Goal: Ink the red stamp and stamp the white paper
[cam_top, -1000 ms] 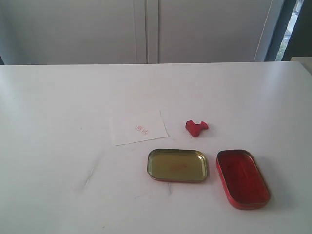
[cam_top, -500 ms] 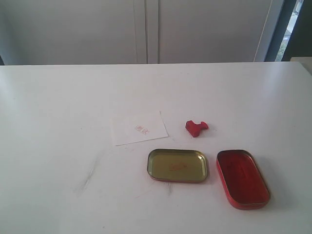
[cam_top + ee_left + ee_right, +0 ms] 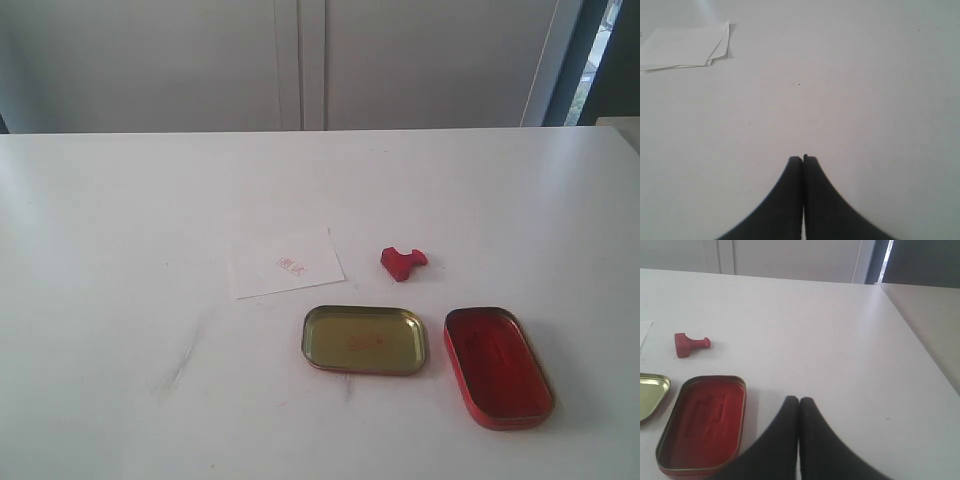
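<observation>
The task looks finished, or nearly so; the white paper (image 3: 286, 263) lies flat on the worktop (image 3: 120, 250) left of centre in the exterior view and bears a small red imprint (image 3: 290, 264) near its middle; the red stamp (image 3: 403, 262) lies tipped on its side just right of the paper, apart from it and held by nothing; in front of these the gold tin half (image 3: 365, 340) lies open with a faint red smear on its floor, and the red tin half (image 3: 497, 366) sits beside it to the right, its ink pad showing a pressed square mark; so inking and stamping both appear done, and what may be left is no more than tidying

Neither arm shows in the exterior view; the left end effector (image 3: 803, 159) has its fingers pressed together over bare worktop, holding nothing, with some loose white sheets (image 3: 685, 45) well away that I cannot match to the stamped paper; the right end effector (image 3: 799, 400) is likewise pressed together and empty, near the red tin half, the stamp lying beyond it
</observation>
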Tool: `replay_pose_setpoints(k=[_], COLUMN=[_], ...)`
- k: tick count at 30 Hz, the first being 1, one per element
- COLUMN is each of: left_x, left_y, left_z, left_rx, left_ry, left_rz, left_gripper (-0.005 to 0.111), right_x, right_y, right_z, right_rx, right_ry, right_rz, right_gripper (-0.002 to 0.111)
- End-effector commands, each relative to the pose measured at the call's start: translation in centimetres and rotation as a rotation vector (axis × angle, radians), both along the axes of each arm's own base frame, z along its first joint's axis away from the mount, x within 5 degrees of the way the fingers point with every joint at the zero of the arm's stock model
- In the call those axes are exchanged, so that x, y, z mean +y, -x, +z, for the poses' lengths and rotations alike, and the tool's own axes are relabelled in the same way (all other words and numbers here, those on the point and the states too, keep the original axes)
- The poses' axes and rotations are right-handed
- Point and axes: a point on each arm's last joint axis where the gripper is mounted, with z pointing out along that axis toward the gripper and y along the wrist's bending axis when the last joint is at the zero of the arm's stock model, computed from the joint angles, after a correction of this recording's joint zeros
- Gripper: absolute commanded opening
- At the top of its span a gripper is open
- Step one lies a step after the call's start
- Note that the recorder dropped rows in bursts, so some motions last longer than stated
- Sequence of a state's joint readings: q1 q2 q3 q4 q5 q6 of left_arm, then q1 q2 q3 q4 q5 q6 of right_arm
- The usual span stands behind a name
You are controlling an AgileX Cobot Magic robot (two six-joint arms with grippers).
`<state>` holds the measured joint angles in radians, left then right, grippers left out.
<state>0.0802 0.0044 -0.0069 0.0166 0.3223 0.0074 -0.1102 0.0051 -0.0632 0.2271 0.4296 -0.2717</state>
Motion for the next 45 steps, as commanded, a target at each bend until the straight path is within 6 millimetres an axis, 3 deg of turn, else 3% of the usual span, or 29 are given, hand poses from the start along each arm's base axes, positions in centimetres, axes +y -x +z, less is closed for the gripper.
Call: replay_pose_setpoints(k=[1, 7, 14, 23, 34, 40, 45], left_x=[0.0, 0.0, 0.0, 0.0, 0.0, 0.0, 0.0], left_y=[0.1, 0.1, 0.1, 0.1, 0.1, 0.1, 0.1], left_z=[-0.3, -0.3, -0.3, -0.3, -0.3, -0.3, -0.3], left_rx=[0.014, 0.014, 0.014, 0.014, 0.014, 0.014, 0.014], left_ry=[0.005, 0.005, 0.005, 0.005, 0.005, 0.005, 0.005], left_rz=[0.000, 0.000, 0.000, 0.000, 0.000, 0.000, 0.000], left_gripper=[0.000, 0.000, 0.000, 0.000, 0.000, 0.000, 0.000], right_x=[0.0, 0.0, 0.0, 0.0, -0.9, -0.9, -0.9], right_y=[0.0, 0.0, 0.0, 0.0, 0.0, -0.2, -0.3], right_z=[0.0, 0.0, -0.1, -0.1, 0.0, -1.7, -1.4], right_rx=[-0.015, -0.015, -0.017, -0.017, -0.010, 0.021, -0.013], right_ry=[0.005, 0.005, -0.142, -0.142, 0.088, 0.080, 0.084], right_rz=[-0.001, -0.001, -0.041, -0.041, -0.077, -0.075, -0.076], right_gripper=[0.000, 0.000, 0.000, 0.000, 0.000, 0.000, 0.000])
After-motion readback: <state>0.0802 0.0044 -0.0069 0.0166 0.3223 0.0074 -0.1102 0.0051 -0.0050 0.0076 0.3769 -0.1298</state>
